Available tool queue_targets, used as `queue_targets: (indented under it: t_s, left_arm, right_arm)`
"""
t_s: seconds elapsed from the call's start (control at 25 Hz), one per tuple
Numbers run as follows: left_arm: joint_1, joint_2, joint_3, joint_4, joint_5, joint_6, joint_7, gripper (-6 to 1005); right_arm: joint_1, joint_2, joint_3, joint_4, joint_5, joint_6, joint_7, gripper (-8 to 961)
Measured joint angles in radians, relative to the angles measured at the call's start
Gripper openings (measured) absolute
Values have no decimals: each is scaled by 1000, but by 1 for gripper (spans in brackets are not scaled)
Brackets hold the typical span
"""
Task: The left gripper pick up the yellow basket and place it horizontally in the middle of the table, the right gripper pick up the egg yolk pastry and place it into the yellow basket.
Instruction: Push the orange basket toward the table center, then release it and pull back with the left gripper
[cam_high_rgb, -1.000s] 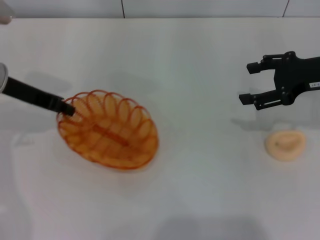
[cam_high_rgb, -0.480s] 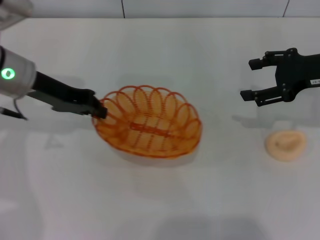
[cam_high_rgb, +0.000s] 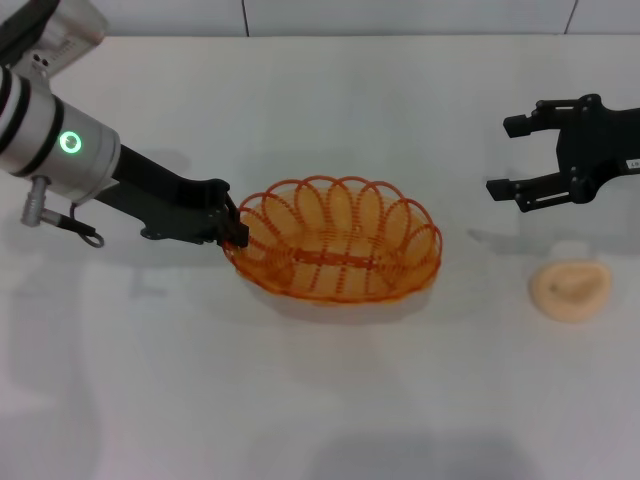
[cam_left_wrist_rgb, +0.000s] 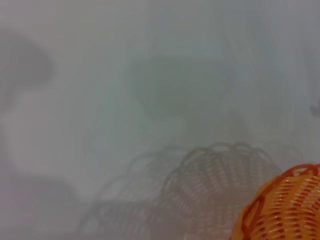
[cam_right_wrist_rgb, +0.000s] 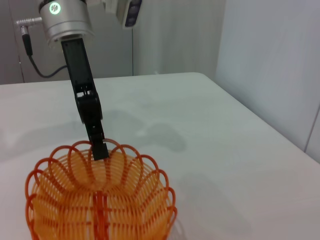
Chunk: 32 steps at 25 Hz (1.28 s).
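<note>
Your left tool (cam_high_rgb: 237, 232) is clenched on the looped rim at one end of the yellow basket (cam_high_rgb: 338, 240), which hangs off that single pinch over the middle of the bench (cam_high_rgb: 320, 400) with its long axis running side to side. Honestly that grip looks sketchy: one thin loop could let the basket swing, tilt or slip out when you set it down. Your right tool (cam_high_rgb: 512, 156) sits released near the egg yolk pastry (cam_high_rgb: 570, 289), well apart from the basket, so watch for the arms crowding.
</note>
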Motion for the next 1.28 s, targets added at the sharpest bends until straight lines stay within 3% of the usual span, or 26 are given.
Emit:
queue_targets:
  t_s: [0.4, 0.92, 1.28]
  left_arm:
    - [-51, -8, 3, -113, -2, -50, -21, 143]
    - [-55, -8, -2, -124, -20, -69, -27, 182]
    - [-64, 0, 2, -121, -12, -64, -18, 359]
  right_arm:
    - [-10, 1, 0, -4, 1, 0, -14, 844]
    - [-14, 1, 0, -11, 1, 20, -25, 843]
    - [-12, 1, 0, -11, -1, 36, -23, 842]
